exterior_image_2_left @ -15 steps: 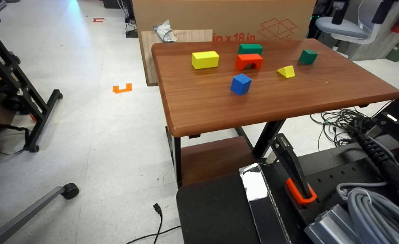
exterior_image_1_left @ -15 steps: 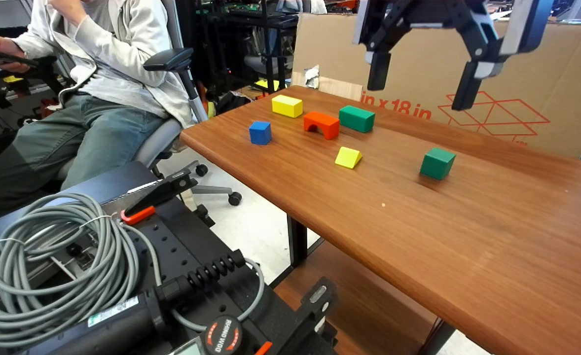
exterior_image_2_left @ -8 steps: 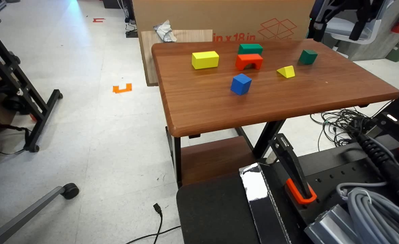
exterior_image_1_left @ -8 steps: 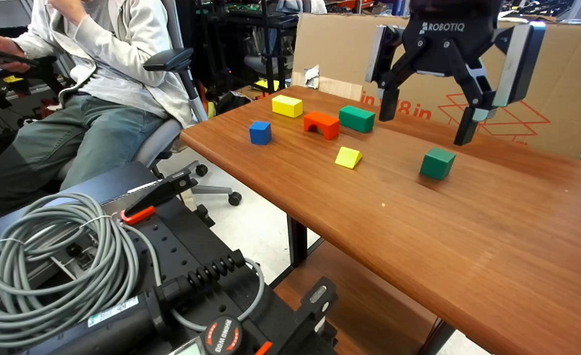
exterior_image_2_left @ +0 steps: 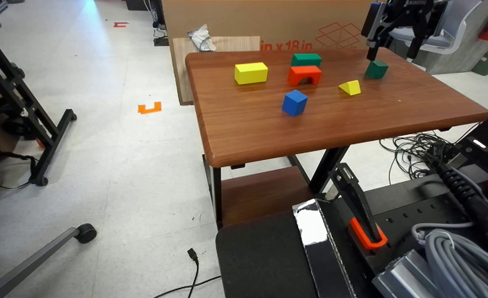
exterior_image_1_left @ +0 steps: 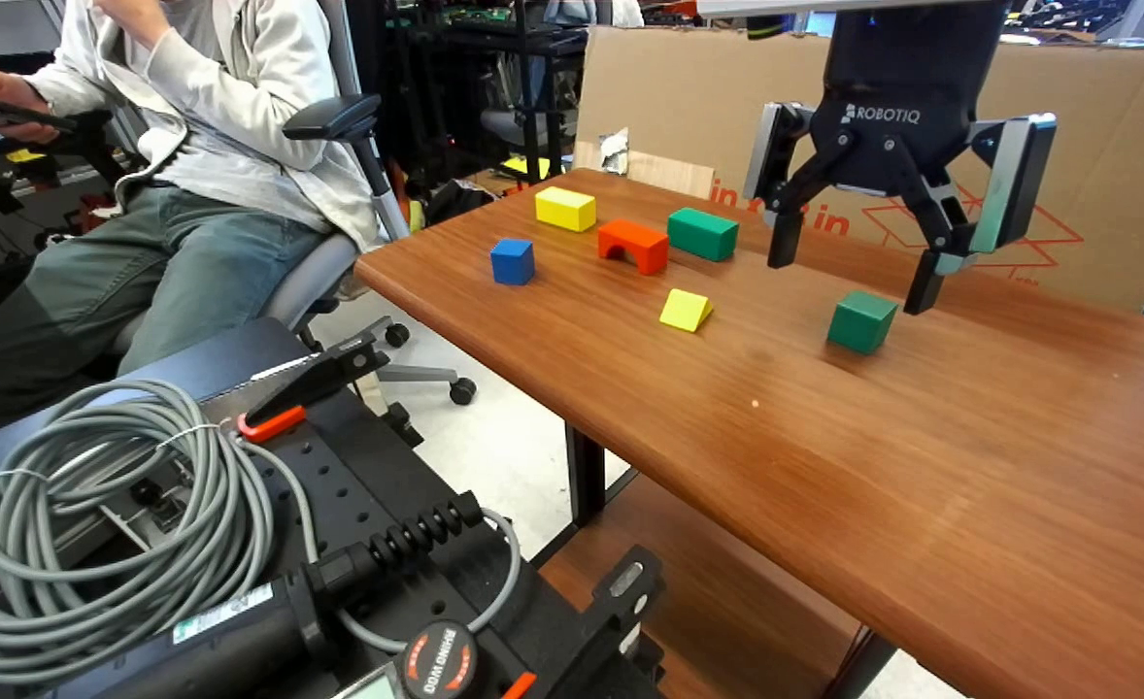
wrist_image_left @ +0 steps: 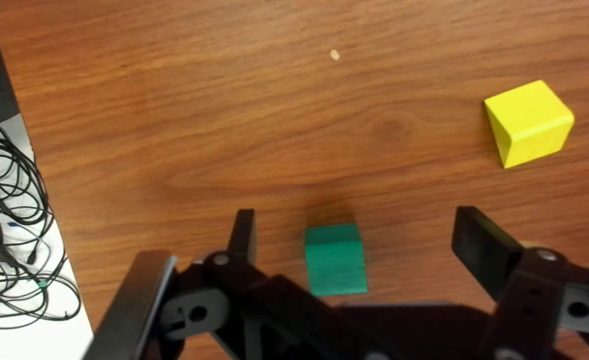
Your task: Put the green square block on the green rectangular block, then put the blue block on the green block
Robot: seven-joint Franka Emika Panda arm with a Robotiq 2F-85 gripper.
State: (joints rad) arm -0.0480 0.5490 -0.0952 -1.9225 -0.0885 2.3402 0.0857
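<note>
We see the gripper [exterior_image_1_left: 854,277] above the wooden table [exterior_image_1_left: 824,466], its two fingers spread wide. The green square block [wrist_image_left: 337,265] rests on the wood; in the wrist view we find it within the gap between the fingers, apart from both, nearer the finger at picture left. We log the green rectangular block [exterior_image_1_left: 702,235] by the table's cardboard-side edge, just beside the red-orange arch block [exterior_image_1_left: 633,245]; whether these two touch, we cannot tell. The blue block [exterior_image_2_left: 295,103]: also on the table, well apart from the green square block, near the arch block and a yellow rectangular block [exterior_image_2_left: 251,73]. A yellow wedge [exterior_image_2_left: 350,87] lies roughly between arch and green square block, touching neither. Printed cardboard [exterior_image_2_left: 235,20] behind, in both exterior views.
</note>
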